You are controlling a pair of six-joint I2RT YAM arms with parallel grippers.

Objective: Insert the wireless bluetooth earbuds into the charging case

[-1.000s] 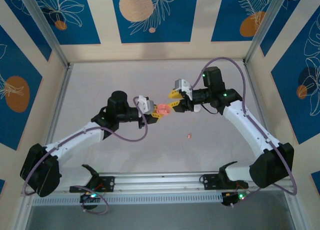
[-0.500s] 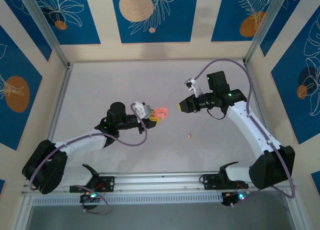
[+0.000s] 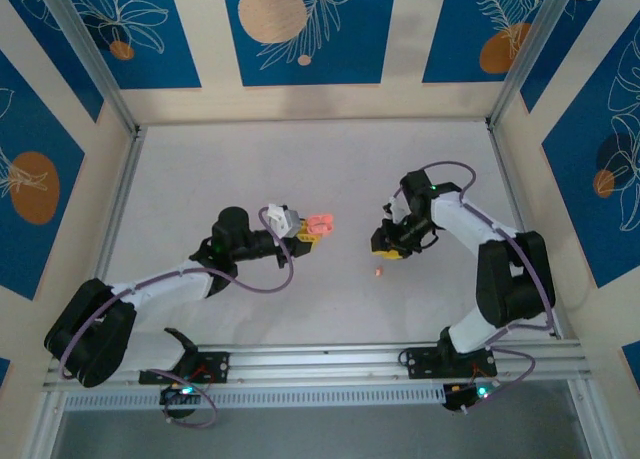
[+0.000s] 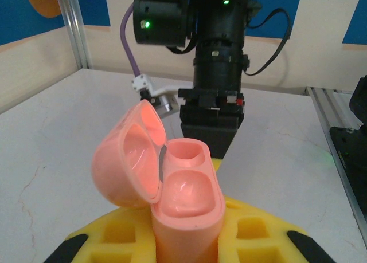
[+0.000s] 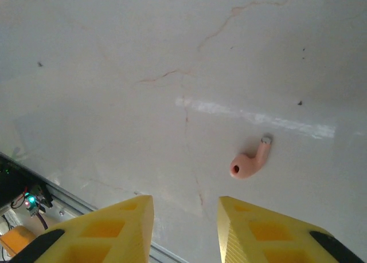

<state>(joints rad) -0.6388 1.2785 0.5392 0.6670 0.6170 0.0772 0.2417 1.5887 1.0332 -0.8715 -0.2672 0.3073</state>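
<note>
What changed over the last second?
Right gripper pulled away from the open salmon-pink plastic charging case and swung nearer, toward the tiny pink earbud on the white table, fingers apart. Left gripper barely moved, still clamping the case. Earbud unmoved.

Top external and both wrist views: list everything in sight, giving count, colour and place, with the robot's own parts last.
charging case: one, salmon-pink, lid open, held up centre-left
earbud: one, salmon-pink, lying loose centre-right
table: one, off-white, faintly cracked, beneath the earbud
wall panels: several, blue and cream with orange circles, around the table
left gripper: one, yellow fingers, shut on the charging case
right gripper: one, yellow fingers, open, empty, low over the table near the earbud
</note>
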